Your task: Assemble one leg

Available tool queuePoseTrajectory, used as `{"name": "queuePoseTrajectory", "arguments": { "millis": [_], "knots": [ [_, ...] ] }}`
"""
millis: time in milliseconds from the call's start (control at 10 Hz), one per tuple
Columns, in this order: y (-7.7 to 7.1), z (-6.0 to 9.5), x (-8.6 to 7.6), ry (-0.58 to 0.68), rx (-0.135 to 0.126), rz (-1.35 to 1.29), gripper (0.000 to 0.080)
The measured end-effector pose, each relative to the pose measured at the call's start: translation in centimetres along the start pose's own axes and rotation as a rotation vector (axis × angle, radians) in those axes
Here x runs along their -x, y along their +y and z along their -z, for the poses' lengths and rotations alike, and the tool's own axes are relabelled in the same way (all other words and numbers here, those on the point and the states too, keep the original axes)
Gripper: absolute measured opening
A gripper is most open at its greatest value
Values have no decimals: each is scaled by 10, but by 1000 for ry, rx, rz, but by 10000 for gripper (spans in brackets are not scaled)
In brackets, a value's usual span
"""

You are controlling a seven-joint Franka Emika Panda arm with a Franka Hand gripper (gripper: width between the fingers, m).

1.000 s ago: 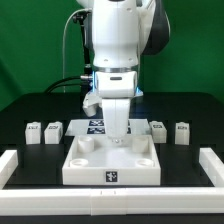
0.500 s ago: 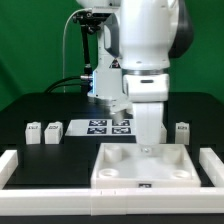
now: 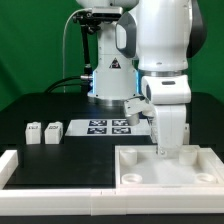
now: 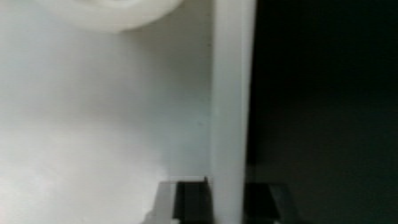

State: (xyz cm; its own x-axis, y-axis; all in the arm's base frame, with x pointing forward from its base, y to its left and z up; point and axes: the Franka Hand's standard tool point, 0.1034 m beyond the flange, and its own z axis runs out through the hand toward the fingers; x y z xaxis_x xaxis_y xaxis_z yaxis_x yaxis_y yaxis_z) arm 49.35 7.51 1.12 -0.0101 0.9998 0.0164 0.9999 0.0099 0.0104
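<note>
In the exterior view, the gripper (image 3: pixel 168 150) hangs at lower right, fingers down on the rim of the big white panel (image 3: pixel 150 172). A leg (image 3: pixel 33 131) and a second leg (image 3: pixel 53 130) stand at middle left, well apart from it, near the marker board (image 3: pixel 110 126).

In the wrist view, the jaws clamp the panel's upright rim between dark fingertips (image 4: pixel 189 200).
</note>
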Motion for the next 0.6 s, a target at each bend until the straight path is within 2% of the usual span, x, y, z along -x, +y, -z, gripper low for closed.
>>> {"name": "queuePoseTrajectory", "arguments": {
  "millis": [100,200,300,400,500,600],
  "knots": [
    [0,0,0,0,-1,0,60],
    [0,0,1,0,-1,-1,229],
    [0,0,1,0,-1,-1,365],
    [0,0,1,0,-1,-1,365],
    [0,0,1,0,-1,-1,562],
    [0,0,1,0,-1,-2,621]
  ]
}}
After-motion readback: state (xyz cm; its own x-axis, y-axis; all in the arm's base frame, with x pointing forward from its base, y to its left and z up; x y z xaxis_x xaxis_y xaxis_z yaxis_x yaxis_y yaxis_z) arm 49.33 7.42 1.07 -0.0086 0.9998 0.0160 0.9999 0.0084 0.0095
